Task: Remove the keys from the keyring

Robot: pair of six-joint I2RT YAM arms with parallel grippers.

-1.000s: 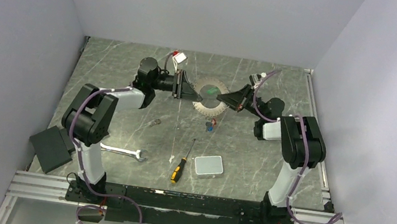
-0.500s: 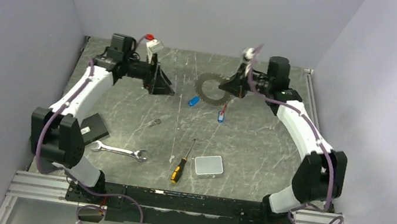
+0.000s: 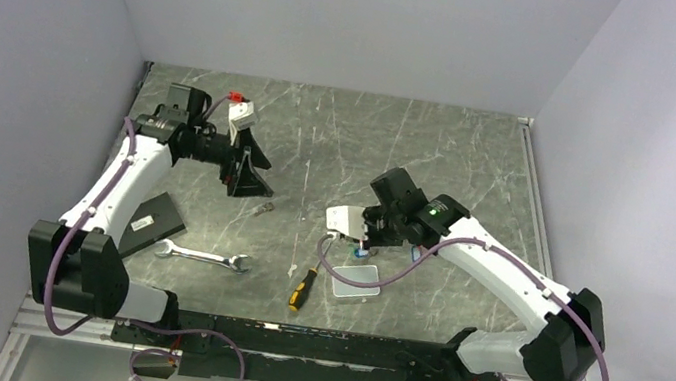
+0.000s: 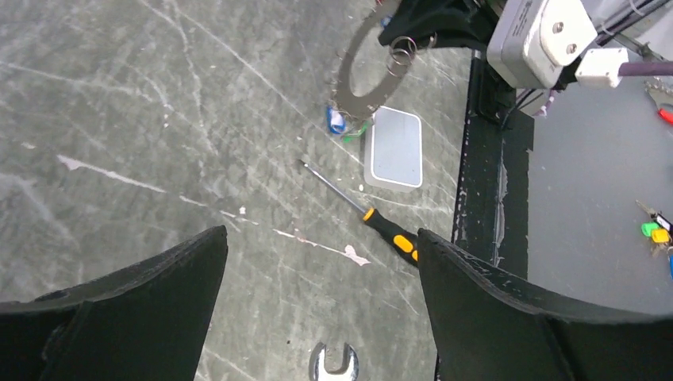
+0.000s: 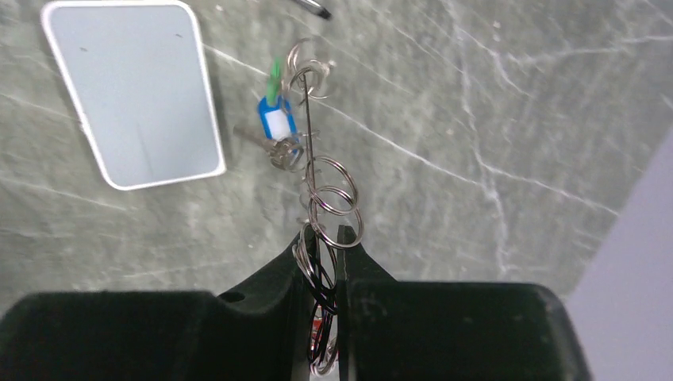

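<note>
My right gripper (image 5: 323, 238) is shut on the keyring (image 5: 310, 151), which shows edge-on as a thin dark line rising from the jaws. Small silver split rings (image 5: 334, 198) hang on it, and keys with a blue tag (image 5: 275, 125) and a green tag (image 5: 274, 82) dangle at its far end. In the left wrist view the keyring (image 4: 347, 75) is a wide toothed loop with a blue-tagged key (image 4: 336, 119) beneath it. From above, the right gripper (image 3: 368, 244) hovers just beyond the grey box (image 3: 356, 281). My left gripper (image 3: 250, 177) (image 4: 321, 238) is wide open and holds nothing.
A yellow-and-black screwdriver (image 3: 304, 287) lies left of the grey box and a silver wrench (image 3: 203, 256) further left. A black pad (image 3: 153, 219) sits by the left wall and a small bolt (image 3: 260, 209) near the left gripper. Loose tagged keys (image 4: 655, 232) lie beyond the front rail.
The left gripper opened and drew back to the left. The right arm swung from the far middle of the table down to the grey box, carrying the keyring.
</note>
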